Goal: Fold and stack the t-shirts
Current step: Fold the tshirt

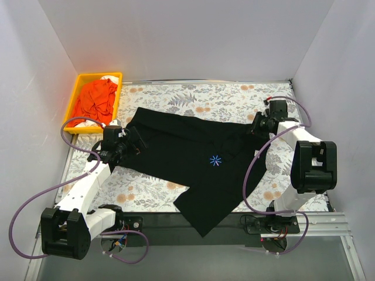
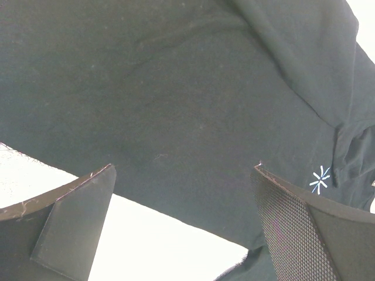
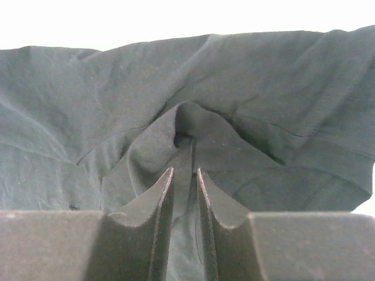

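- The right gripper, at the right of the overhead picture, has its two fingers drawn close together over a raised ridge of the black t-shirt. The cloth is not yet pinched between them.
- The left gripper, at centre left of the overhead view, stands wide apart and holds nothing. It hovers over the shirt's left edge, with dark cloth filling the gap between its fingers and pale table showing below.
- The shirt sprawls diagonally across the floral table, from centre left to centre right. One corner trails over the near edge at bottom centre, and its small blue starburst print faces up near the middle.
- The step in hand appears to be taking hold of both sides to spread or fold the shirt. To do it well, the left gripper likely needs to drop onto the edge beneath it and close on the edge alone, not on a bunch of cloth.
- The right side has yet to take hold of the tented fold; once it does, a slow, level pull seems wise, or the cloth may slip free.
- Orange cloth, probably another tee, lies heaped in the yellow tray at upper left, well apart from both grippers.
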You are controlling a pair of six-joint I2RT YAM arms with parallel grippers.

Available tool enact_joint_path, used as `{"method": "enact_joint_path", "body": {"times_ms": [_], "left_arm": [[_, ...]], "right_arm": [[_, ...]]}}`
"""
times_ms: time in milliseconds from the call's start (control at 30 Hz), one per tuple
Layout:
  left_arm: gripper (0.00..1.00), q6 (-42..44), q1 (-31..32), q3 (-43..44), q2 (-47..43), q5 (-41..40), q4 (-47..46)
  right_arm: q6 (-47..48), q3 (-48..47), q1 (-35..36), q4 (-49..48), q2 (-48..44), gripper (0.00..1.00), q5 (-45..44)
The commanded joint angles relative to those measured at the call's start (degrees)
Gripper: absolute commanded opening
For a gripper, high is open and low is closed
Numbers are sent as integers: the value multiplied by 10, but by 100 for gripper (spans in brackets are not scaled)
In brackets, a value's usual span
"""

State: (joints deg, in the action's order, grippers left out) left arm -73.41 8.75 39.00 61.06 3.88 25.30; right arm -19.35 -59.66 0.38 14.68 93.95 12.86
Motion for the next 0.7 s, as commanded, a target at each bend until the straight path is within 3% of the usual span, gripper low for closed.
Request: {"method": "enact_joint_path", "body": {"times_ms": [0, 267, 667], "left_arm": [[92, 5, 2, -2, -9, 3, 5], [92, 5, 2, -2, -9, 0, 6], [92, 4, 1, -2, -3, -1, 6]], "right_arm": [[-7, 2, 2, -34, 24, 25, 29], [-22, -1, 1, -64, 79, 26, 52], [-21, -3, 2, -73, 91, 23, 73]]}}
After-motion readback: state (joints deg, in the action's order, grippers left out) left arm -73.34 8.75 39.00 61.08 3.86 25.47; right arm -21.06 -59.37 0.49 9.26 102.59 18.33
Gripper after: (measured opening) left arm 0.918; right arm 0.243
